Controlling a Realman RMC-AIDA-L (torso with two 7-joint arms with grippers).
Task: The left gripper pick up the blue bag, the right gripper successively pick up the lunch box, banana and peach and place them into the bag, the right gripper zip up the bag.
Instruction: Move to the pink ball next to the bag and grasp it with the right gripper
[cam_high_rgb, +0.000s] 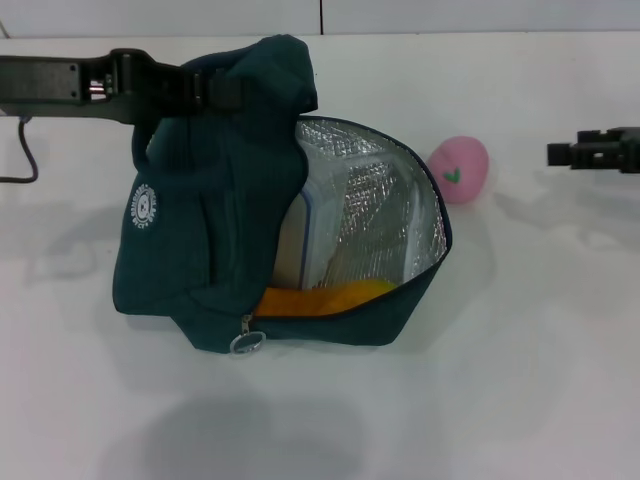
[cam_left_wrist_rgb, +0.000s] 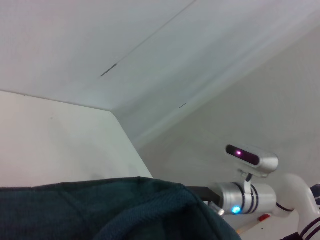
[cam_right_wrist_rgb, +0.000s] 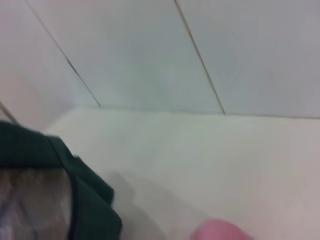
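The blue bag (cam_high_rgb: 200, 230) hangs with its mouth open to the right, showing a silver lining. My left gripper (cam_high_rgb: 215, 92) is shut on the bag's top fabric, which also fills the lower edge of the left wrist view (cam_left_wrist_rgb: 100, 210). Inside the bag stands the white lunch box (cam_high_rgb: 305, 235), and the yellow banana (cam_high_rgb: 320, 298) lies along the bottom. The pink peach (cam_high_rgb: 460, 168) rests on the table just right of the bag. My right gripper (cam_high_rgb: 560, 153) hovers at the far right, apart from the peach and holding nothing. The right wrist view catches the bag's rim (cam_right_wrist_rgb: 85, 200) and the peach (cam_right_wrist_rgb: 220, 231).
A round zipper pull (cam_high_rgb: 246, 341) dangles at the bag's lower front. The white table (cam_high_rgb: 520, 350) runs to a tiled wall at the back. A black cable (cam_high_rgb: 25, 160) lies at the far left.
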